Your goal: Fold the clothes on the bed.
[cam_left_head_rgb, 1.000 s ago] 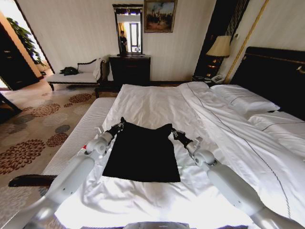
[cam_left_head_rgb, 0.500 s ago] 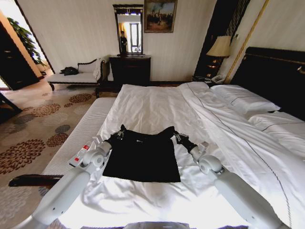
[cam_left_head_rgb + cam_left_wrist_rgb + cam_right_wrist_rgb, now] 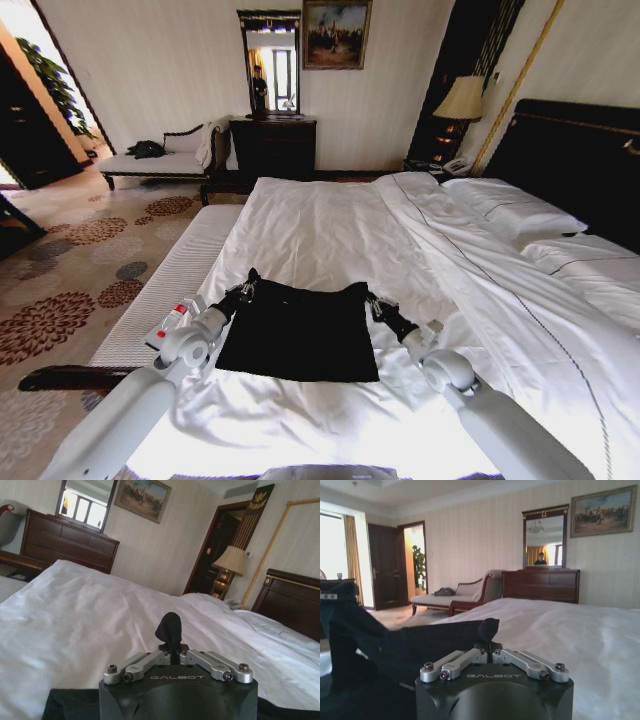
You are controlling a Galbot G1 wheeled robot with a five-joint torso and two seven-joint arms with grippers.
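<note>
T-shirt: the black T-shirt [image 3: 297, 330] lies on the bed [image 3: 330, 225], on the near part of the white sheet, well short of the pillows. Its near part is flat; its far edge is lifted off the sheet and stretched between the two grippers. No lettering shows.

Left gripper: the left gripper [image 3: 243, 291] is at the far left corner of the T-shirt. In the left wrist view its fingers [image 3: 170, 629] are pressed together on a pinch of black cloth.

Right gripper: the right gripper [image 3: 372, 301] is at the far right corner of the T-shirt, fingers clamped on the cloth; in the right wrist view the taut hem runs off from them toward the other arm.

Why held so: a grip on both far corners keeps the edge straight, so the far half could likely be laid over the near half without bunching.

Step, as judged: mid-fold, the raised edge not yet laid down.

Risk: soft fabric may sag in the middle or slip from one pinch, skewing the fold.
</note>
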